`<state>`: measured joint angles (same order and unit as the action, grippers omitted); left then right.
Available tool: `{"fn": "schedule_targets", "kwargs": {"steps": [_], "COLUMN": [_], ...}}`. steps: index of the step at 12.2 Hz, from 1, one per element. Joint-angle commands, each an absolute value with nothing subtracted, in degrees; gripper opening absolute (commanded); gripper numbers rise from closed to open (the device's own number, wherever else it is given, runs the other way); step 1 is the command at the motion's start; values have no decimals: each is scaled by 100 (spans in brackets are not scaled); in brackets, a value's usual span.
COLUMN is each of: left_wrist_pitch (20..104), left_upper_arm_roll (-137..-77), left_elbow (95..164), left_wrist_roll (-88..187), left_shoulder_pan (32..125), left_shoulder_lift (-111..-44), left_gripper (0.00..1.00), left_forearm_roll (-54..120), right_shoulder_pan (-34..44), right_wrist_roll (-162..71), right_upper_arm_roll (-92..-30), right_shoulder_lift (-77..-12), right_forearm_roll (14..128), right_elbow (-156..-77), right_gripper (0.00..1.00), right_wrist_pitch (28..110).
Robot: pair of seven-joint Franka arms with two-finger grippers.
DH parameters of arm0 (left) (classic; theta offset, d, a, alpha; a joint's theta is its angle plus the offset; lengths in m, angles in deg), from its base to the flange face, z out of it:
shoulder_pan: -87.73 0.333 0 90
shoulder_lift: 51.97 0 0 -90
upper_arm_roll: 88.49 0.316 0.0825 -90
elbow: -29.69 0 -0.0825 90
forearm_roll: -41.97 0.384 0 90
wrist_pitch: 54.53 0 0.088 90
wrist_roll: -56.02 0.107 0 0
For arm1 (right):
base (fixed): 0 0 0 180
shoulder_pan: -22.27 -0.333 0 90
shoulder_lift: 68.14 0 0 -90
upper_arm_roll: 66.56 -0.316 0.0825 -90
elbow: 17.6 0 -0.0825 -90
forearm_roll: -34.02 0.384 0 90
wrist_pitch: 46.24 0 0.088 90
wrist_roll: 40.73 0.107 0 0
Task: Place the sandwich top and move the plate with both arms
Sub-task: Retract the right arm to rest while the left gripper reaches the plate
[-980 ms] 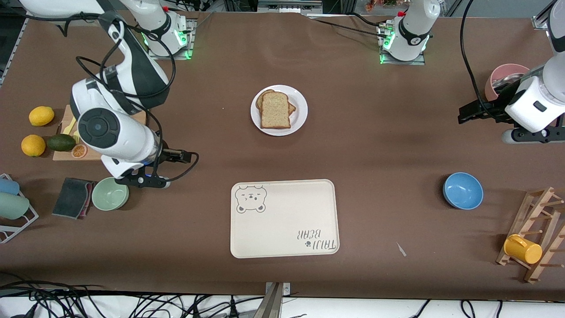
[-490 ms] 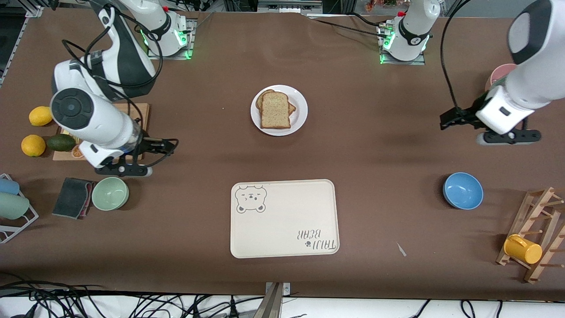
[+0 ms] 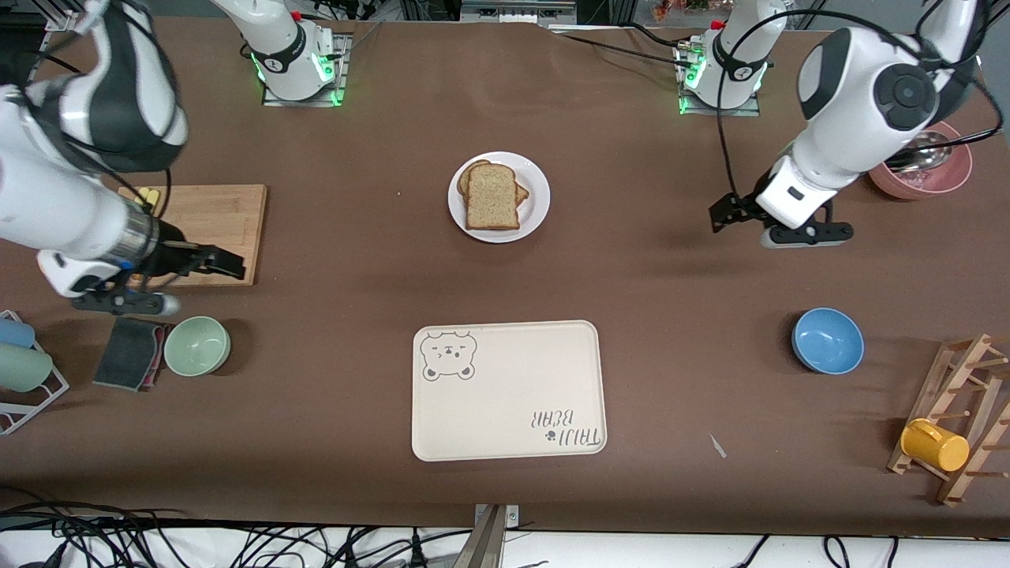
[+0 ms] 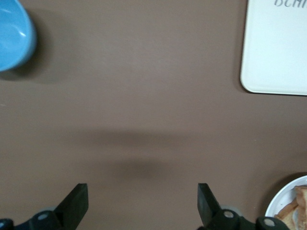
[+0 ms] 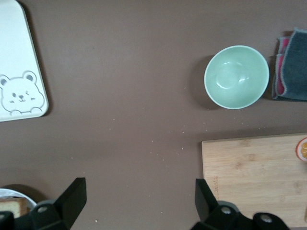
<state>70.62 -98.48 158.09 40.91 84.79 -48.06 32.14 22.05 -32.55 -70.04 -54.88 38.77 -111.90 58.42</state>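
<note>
My left gripper (image 3: 722, 214): fingers apart, empty, over bare table.
My right gripper (image 3: 225, 263): fingers apart, over bare table beside cutting board (image 3: 209, 221).
Sandwich top (image 3: 492, 196): on plate (image 3: 536, 207), between both grippers, well apart.

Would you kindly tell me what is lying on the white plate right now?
The white plate holds a stack of bread: a speckled sandwich top lies uppermost, with another slice's crust edges peeking out beneath. Any filling between them is covered and cannot be seen.

The sandwich top (image 3: 492, 197) covers most of the slices beneath it on the plate (image 3: 537, 207). The right arm (image 3: 71, 197) hides one end of the cutting board (image 3: 213, 229). The pink bowl (image 3: 939, 177) sits partly under the left arm (image 3: 852, 118).
</note>
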Motion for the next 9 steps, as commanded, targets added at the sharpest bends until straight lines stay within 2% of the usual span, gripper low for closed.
{"fn": "schedule_targets", "kwargs": {"steps": [1,5,9], "left_wrist_pitch": [8069,8433,8592], "left_upper_arm_roll": [-10280,-10789,-11046], "left_elbow": [16538,16592,16592], "left_wrist_roll": [3766,4010,4992], "left_shoulder_pan": [8510,8413,8404], "left_shoulder_lift": [-4686,-5336,-5521], "left_gripper": [100,100,99], "left_forearm_roll": [2582,1151,-270], "right_shoulder_pan": [2306,2315,2323], "right_wrist_roll": [-3308,-3291,-3343], "right_upper_arm_roll": [-7043,-7017,-6806], "right_shoulder_lift": [-5864,-6119,-6189], "right_forearm_roll": [3686,3455,3481], "right_elbow": [-11392,-11736,-11674], "right_gripper": [100,100,100], "right_wrist_pitch": [5756,5948,5975]}}
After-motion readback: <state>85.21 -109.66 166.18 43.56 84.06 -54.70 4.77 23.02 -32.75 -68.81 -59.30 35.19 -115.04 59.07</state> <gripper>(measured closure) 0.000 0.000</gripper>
